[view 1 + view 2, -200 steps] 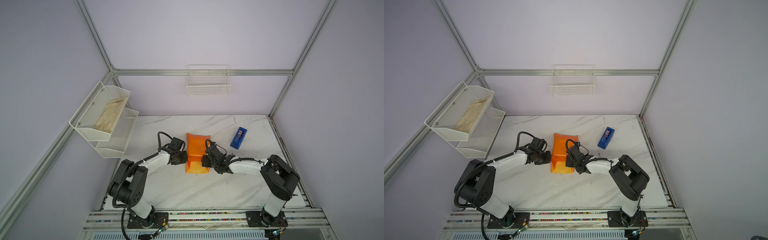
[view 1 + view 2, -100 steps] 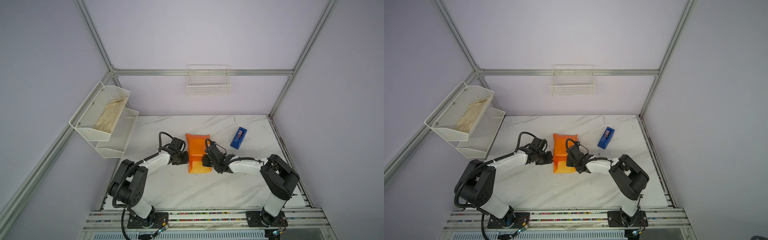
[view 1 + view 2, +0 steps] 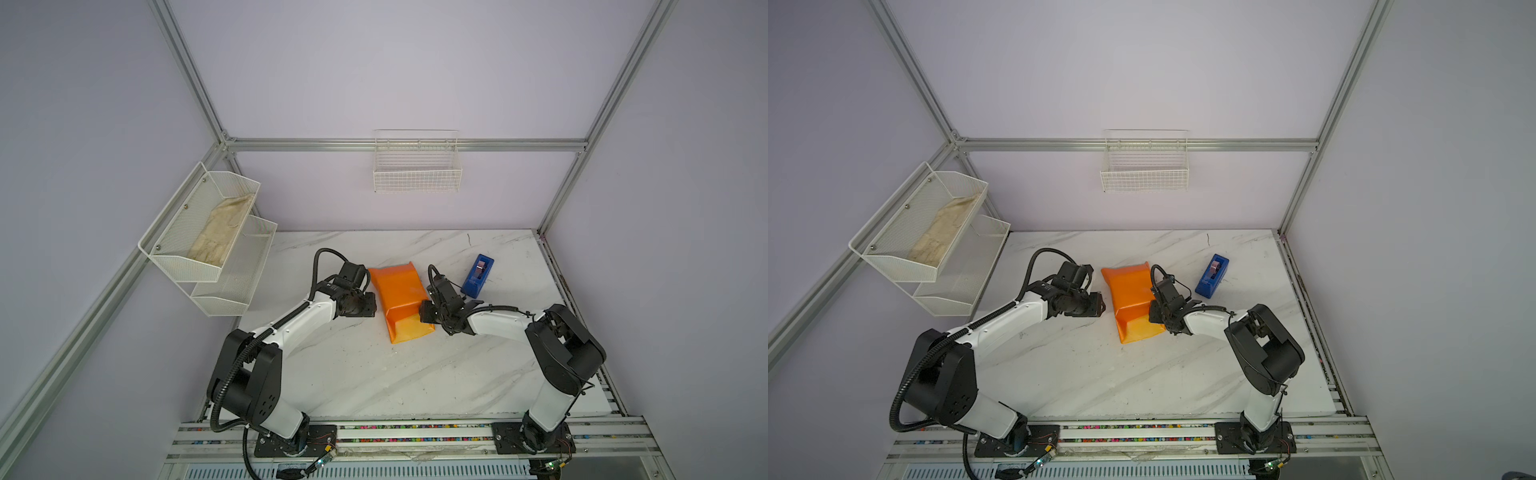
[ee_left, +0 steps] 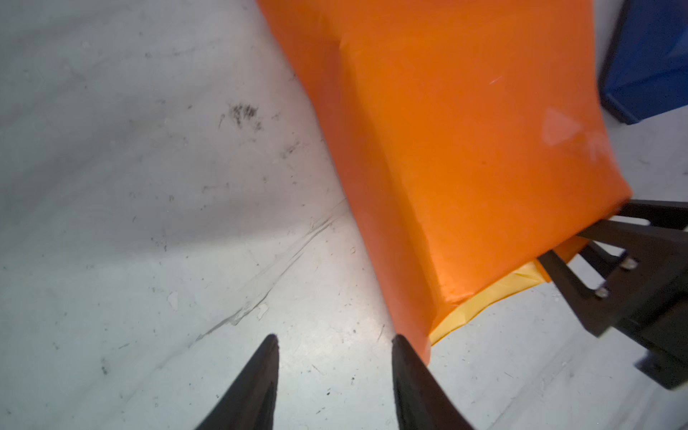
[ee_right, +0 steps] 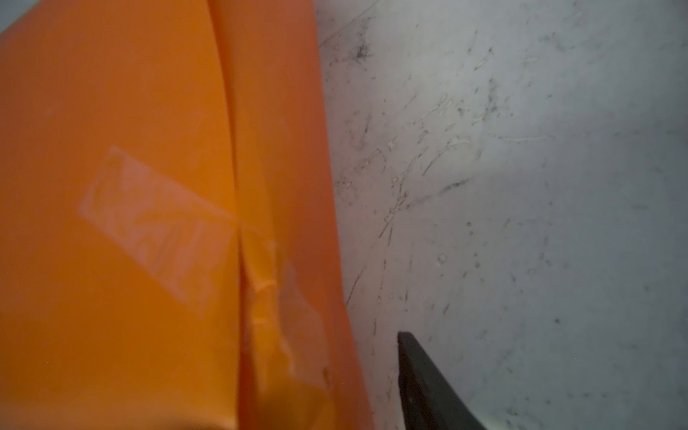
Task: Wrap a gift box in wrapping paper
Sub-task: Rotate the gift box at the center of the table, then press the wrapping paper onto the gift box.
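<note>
Showing a release: in both top views the left gripper [image 3: 370, 308] has parted its jaws and grasps nothing, its tips just beside the wrapping paper [image 3: 399, 299], an orange parcel lying near the blue tape dispenser [image 3: 478, 276]. The right gripper [image 3: 424, 312] stands between parcel and dispenser, and the parcel's robot-side end has swung slightly toward it. The gift box is hidden, judged to be inside the paper. Left wrist view: 2 fingertips [image 4: 270, 357] stand apart over bare table [image 4: 149, 223], 1 just beside the paper's [image 4: 465, 130] corner, while the right gripper [image 4: 588, 234] straddles the parcel's open end on its dispenser [image 4: 651, 56] side, where yellow lining shows. Right wrist view: 1 fingertip [image 5: 413, 353] shows, clear of the paper [image 5: 111, 298], its partner hidden, so whether these jaws pinch cannot be told; a tape strip [image 5: 156, 223] crosses the seam. Judgement: seam fastened, end flaps still to fold.
</note>
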